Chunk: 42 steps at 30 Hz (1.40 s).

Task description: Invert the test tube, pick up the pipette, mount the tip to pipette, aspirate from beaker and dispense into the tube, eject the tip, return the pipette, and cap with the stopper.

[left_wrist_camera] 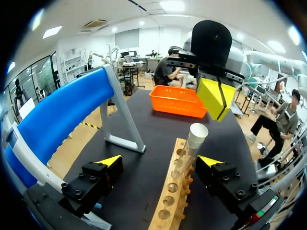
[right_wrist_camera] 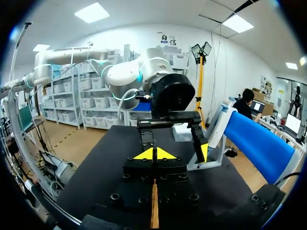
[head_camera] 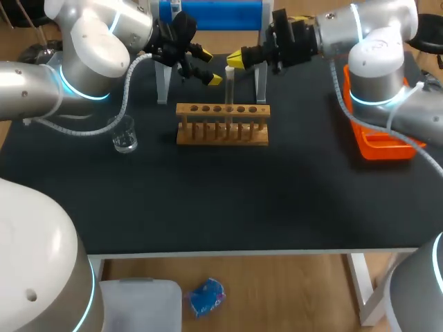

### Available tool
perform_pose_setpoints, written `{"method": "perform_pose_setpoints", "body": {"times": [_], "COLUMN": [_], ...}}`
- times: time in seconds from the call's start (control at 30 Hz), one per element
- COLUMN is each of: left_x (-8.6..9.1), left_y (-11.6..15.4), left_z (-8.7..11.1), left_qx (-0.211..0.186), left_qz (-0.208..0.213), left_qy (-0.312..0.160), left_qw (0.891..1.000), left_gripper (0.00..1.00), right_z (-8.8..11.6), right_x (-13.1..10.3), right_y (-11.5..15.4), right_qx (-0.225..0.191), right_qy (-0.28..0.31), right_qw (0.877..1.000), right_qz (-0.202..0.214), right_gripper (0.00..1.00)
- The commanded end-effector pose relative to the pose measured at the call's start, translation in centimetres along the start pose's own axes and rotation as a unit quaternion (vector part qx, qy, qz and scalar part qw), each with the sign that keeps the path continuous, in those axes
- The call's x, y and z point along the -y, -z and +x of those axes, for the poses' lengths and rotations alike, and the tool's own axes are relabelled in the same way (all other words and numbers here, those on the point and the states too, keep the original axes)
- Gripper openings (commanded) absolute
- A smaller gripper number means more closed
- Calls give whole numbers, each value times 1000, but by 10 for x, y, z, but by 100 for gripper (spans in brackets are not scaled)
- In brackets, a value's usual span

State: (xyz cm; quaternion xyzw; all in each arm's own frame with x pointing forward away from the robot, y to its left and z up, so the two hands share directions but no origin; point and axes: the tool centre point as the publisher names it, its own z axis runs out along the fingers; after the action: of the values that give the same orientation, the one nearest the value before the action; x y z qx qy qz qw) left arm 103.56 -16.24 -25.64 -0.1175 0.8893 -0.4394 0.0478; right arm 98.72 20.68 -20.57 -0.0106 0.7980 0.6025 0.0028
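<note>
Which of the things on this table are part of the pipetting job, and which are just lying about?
Part of the job: light wooden test tube rack; clear test tube, upright in it; white stopper, in the tube's top; small clear glass beaker.
Just lying about, as far as I can tell: orange plastic basket; blue-topped stand on pale legs. No pipette or tip shows.

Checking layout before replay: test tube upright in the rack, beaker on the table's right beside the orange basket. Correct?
Wrong on the beaker: the head view shows it at the left of the table, far from the orange basket. The test tube does stand upright in the rack.
</note>
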Motion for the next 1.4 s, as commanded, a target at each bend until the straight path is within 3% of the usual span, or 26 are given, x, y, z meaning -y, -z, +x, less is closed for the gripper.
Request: {"method": "perform_pose_setpoints", "body": {"times": [0.03, 0.47, 1.4], "left_x": [1, 1, 1], "left_y": [0, 0, 0], "left_z": [-1, -1, -1], "left_qx": [-2, -2, -2], "left_qz": [-3, -3, -3], "left_qy": [1, 1, 1], "left_qw": [1000, 1000, 1000], "left_gripper": [100, 100, 100], "right_z": [-4, -8, -13], "right_x": [3, 11, 28], "right_y": [-3, -9, -20], "right_qx": [-4, -10, -23], "right_qy": [2, -5, -31], "right_qw": [1000, 998, 994], "right_qz": [-18, -59, -100], "right_gripper": [0, 0, 0]}}
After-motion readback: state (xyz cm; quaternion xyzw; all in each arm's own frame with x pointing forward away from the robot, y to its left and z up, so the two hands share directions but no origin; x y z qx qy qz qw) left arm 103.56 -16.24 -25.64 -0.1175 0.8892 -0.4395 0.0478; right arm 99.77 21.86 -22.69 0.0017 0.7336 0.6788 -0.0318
